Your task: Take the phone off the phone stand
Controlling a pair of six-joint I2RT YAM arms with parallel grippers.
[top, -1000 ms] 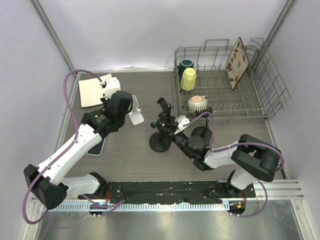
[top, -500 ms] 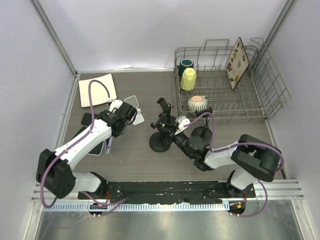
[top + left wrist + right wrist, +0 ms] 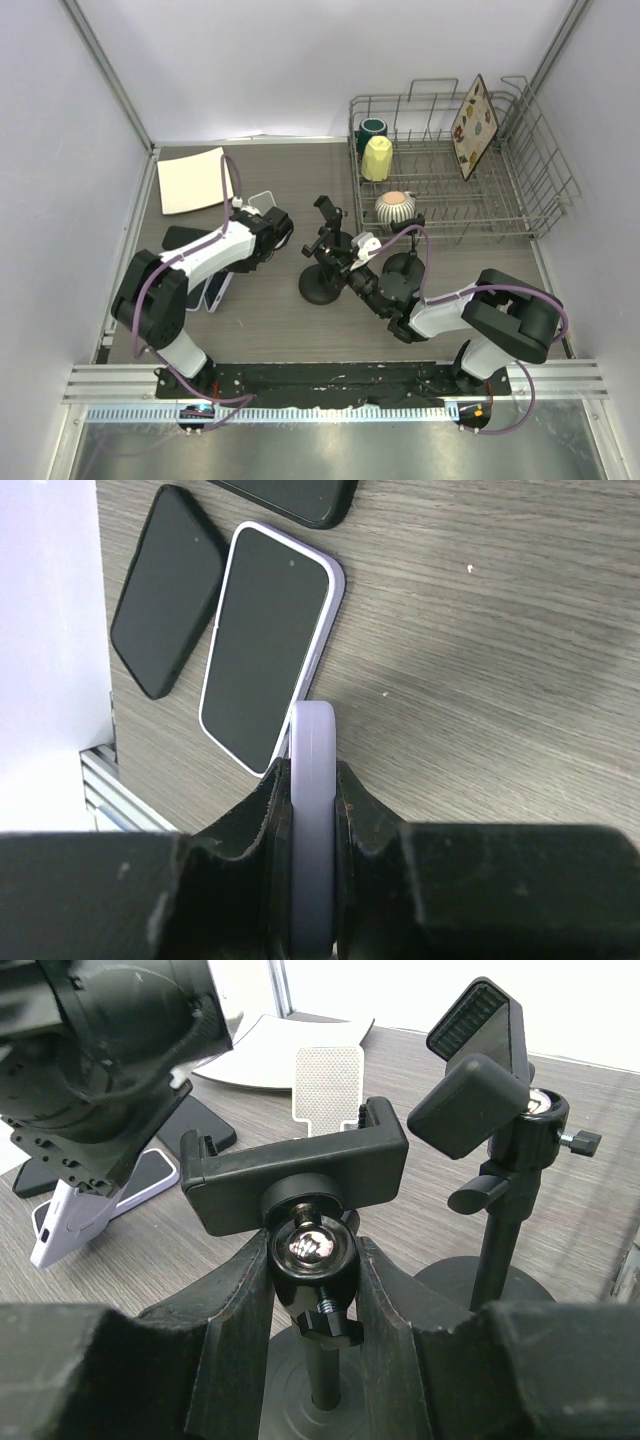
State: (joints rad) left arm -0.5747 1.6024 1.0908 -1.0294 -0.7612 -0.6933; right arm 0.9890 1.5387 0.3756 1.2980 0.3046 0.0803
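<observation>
2 grips are sharing our work: the right pincer (image 3: pixel 310 1250) is clamping the phone stand (image 3: pixel 300 1170) steady by its ball joint, while the left pincer (image 3: pixel 312 780) is pinching the phone (image 3: pixel 312 735) edgewise over the counter (image 3: pixel 500 630).

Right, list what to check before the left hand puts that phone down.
1. Is the phone out of the phone stand: ok, its clamp sits empty.
2. Grip of the left hand: ok, shut on the phone, edge-on.
3. Stand steadied by the right hand: ok, shut on the ball joint under the clamp.
4. Landing spot free: not ok, a white-rimmed phone lies right beside the held phone's end; bare table on its other side.
5. Held phone clear of the table: cannot tell.
</observation>
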